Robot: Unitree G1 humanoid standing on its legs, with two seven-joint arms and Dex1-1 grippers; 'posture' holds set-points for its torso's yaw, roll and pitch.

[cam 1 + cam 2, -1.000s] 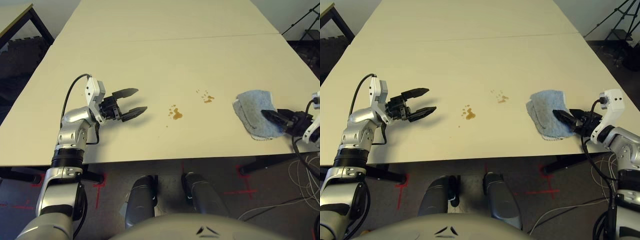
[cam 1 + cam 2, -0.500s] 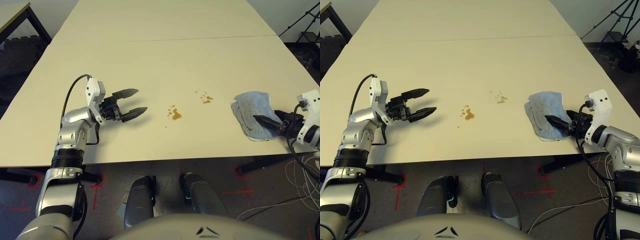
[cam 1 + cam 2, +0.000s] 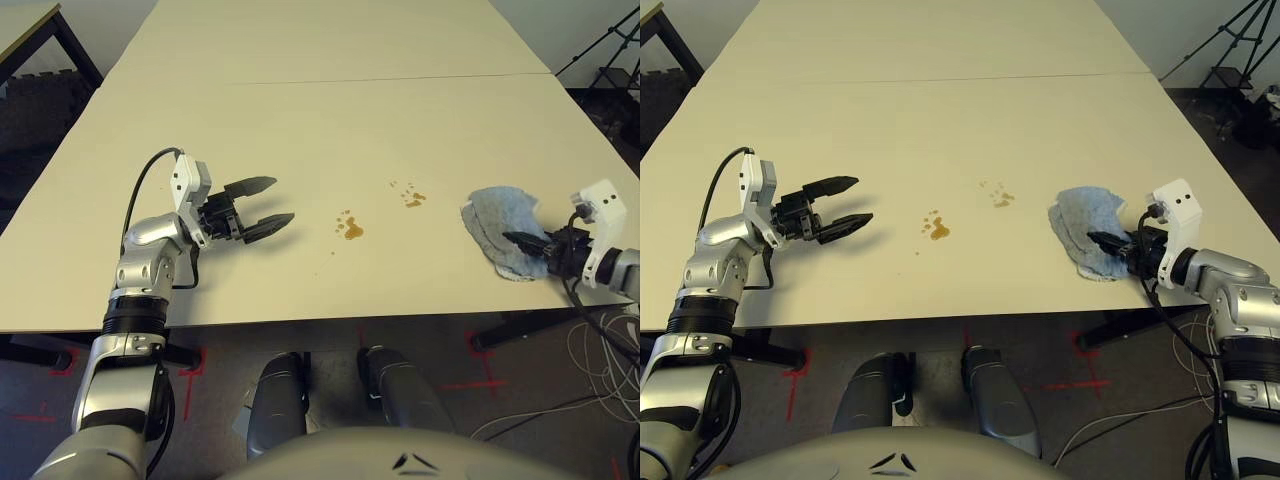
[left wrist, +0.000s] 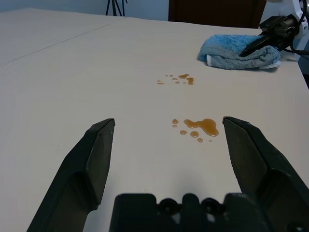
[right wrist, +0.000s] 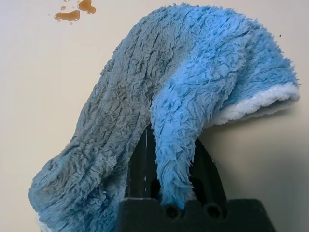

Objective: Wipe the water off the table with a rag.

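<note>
Pale beige table [image 3: 330,120] is spanning the scene, a thin seam line [image 3: 400,78] running across its far half; a small black-legged table [image 3: 40,35] is standing off its far left corner, and a black tripod [image 3: 1230,45] is standing on the floor at far right

Left gripper [image 3: 272,206] is hovering just over the left part of the tabletop, its two black fingers spread apart and holding nothing, pointing toward the spill

Water, nearer cluster [image 3: 350,228]: amber-brown splotch with small droplets, lying right of the left gripper near the middle of the near half

Water, second cluster [image 3: 411,196]: smaller droplets, lying a little farther back and to the right, between the first cluster and the rag

Rag [image 3: 498,222]: light blue-grey fluffy terry cloth, rumpled, resting on the table near the right edge, well apart from both clusters

Right gripper [image 3: 1102,241] is reaching in from the right, its fingers pinching a fold of the rag; in the right wrist view the fold [image 5: 178,145] is draping between the two fingers
</note>
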